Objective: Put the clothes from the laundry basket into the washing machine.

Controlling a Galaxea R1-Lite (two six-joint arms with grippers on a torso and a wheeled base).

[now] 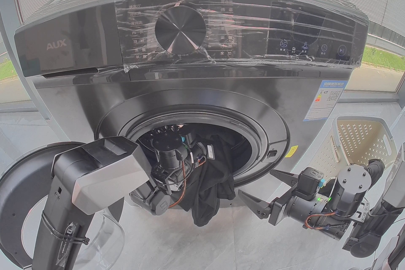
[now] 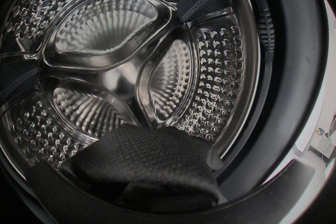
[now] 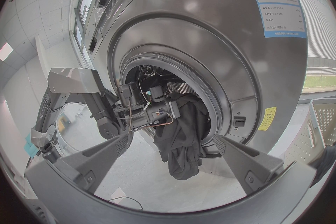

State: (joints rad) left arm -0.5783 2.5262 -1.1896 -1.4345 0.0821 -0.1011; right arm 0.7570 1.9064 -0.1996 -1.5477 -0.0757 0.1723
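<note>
— Since part of it's hanging outside, where's the black garment (image 1: 211, 186) exactly?
— Centre of the head view, draped over the lower rim of the washing machine (image 1: 190, 85) opening. Upper part is inside the drum, the rest hangs down the front toward the floor. Long axis runs top to bottom in frame.
— Look?
— Matte black, limp, bunched in folds. Knit texture up close in the left wrist view.
— Claws?
— At the opening the left wrist (image 1: 168, 157) touches the cloth, with the left gripper inside the drum mouth. It's nearly closed, gripping the cloth. At lower right the right gripper (image 1: 255, 182) has its jaws spread wide, holding nothing.
— Which way from that one?
— Garment's to its left in frame, near but apart, hanging end roughly level with it. But the left arm is nearer. I'd guess the hanging end needs lifting up and in.
— Basket?
— Cream laundry basket (image 1: 363, 140) at the right edge, behind the right arm. Can't tell its contents.
</note>
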